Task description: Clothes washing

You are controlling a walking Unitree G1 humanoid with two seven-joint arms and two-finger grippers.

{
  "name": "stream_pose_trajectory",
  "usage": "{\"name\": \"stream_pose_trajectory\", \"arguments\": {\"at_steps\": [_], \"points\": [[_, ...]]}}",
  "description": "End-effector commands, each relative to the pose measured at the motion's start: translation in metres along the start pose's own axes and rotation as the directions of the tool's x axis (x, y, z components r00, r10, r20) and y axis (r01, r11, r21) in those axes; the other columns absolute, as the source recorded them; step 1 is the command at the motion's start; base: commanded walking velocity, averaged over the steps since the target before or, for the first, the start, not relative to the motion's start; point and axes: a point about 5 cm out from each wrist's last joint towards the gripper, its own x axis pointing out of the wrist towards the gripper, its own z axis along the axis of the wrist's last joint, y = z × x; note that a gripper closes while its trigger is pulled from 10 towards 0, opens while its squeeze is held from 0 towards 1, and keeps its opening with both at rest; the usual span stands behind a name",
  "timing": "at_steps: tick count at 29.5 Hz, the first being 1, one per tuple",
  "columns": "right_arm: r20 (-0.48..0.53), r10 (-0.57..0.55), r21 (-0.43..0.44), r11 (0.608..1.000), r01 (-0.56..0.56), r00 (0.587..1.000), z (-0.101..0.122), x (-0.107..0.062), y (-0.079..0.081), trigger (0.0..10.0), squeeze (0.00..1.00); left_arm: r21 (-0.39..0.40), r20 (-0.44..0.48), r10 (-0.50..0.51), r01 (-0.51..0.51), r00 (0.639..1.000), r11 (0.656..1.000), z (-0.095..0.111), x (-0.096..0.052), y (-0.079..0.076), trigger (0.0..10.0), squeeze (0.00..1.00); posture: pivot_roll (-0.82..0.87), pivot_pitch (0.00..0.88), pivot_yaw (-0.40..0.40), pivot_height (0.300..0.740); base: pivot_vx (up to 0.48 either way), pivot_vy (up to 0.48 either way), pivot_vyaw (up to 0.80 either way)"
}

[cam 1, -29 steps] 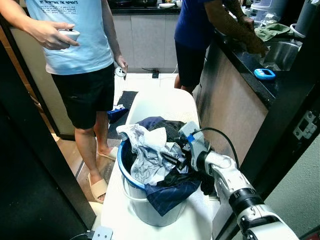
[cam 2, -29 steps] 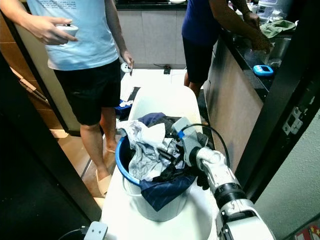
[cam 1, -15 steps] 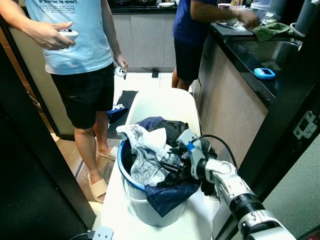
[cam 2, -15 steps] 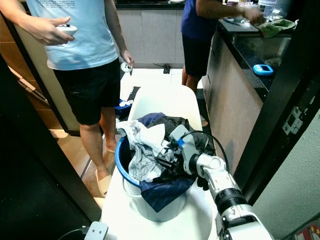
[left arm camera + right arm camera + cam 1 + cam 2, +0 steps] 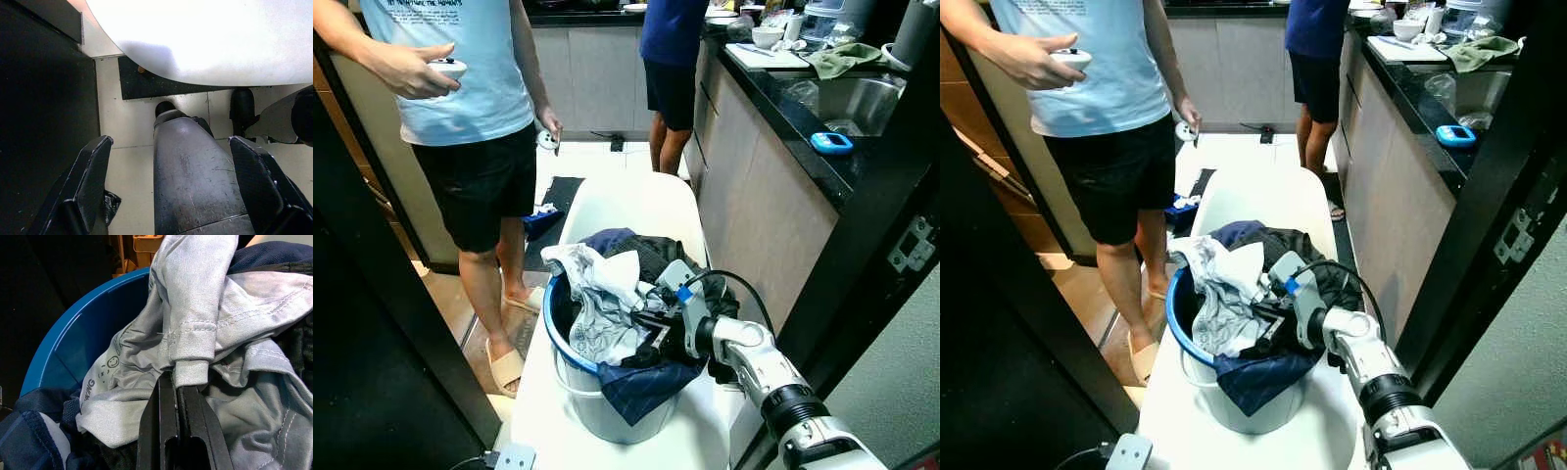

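One bucket's worth of mixed laundry (image 5: 607, 294), heaped over the rim of a blue-rimmed bucket (image 5: 554, 338) near the front edge of a white table top (image 5: 626, 201). Soft, light, floppy stuff by the look of it: pale grey printed tee, navy piece drooping over the front rim, dark items behind. Probably tangled, so likely to drag neighbours along when lifted. Best hold looks like a bunched fold or a hem, not flat cloth.

Going left to right: left gripper (image 5: 181, 181) hanging idle high above the floor, fingers spread wide, nothing held. Person in a light blue shirt (image 5: 460, 69) standing left of the table, small white device in hand. Right gripper (image 5: 178, 396) buried in the pile, fingers pinched together on the hem of the grey tee (image 5: 195, 333), just inside the bucket's right side.

Tight room: dark door frame on the left, tiled floor, second person further back, black counter (image 5: 803, 117) with a sink along the right.
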Motion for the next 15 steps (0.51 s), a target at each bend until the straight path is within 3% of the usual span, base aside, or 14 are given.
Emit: {"name": "stream_pose_trajectory", "arguments": {"at_steps": [1,4,7,8,12,15], "points": [[0.0,0.003,0.006,1.0,-0.003,1.0,-0.002,0.0,0.002,0.0,0.0,0.007,-0.076,-0.004,0.005,0.997,1.0,-0.018,-0.004,0.0,10.0,0.0,0.02,0.0,0.002,0.74,0.0,0.0,0.0],[0.011,-0.006,0.025,1.0,0.006,1.0,-0.001,0.001,0.001,0.0,0.0,0.008,-0.075,-0.005,0.005,0.997,1.0,-0.017,-0.004,0.0,10.0,0.0,0.02,0.0,0.003,0.74,0.0,0.0,0.0],[0.112,-0.056,0.139,0.989,0.04,0.992,0.01,0.002,-0.004,0.0,0.0,0.01,-0.074,-0.006,0.007,0.997,1.0,-0.017,-0.004,0.0,10.0,0.0,0.02,0.0,0.003,0.74,0.0,0.0,0.0],[0.112,-0.056,0.139,0.989,0.04,0.992,0.01,0.002,-0.004,0.0,0.0,0.01,-0.074,-0.006,0.007,0.997,1.0,-0.017,-0.004,0.0,10.0,0.0,0.02,0.0,0.003,0.74,0.0,0.0,0.0],[0.282,-0.161,0.316,0.947,0.067,0.946,0.037,0.0,-0.019,0.0,0.0,0.013,-0.073,-0.008,0.009,0.997,1.0,-0.016,-0.003,-0.001,10.0,0.0,0.02,0.0,0.003,0.74,0.0,0.0,0.0],[0.349,-0.21,0.387,0.92,0.064,0.913,0.052,-0.002,-0.026,0.0,0.0,0.014,-0.072,-0.009,0.01,0.997,1.0,-0.016,-0.003,-0.001,10.0,0.0,0.01,0.0,0.004,0.74,0.0,0.0,0.0]]}}
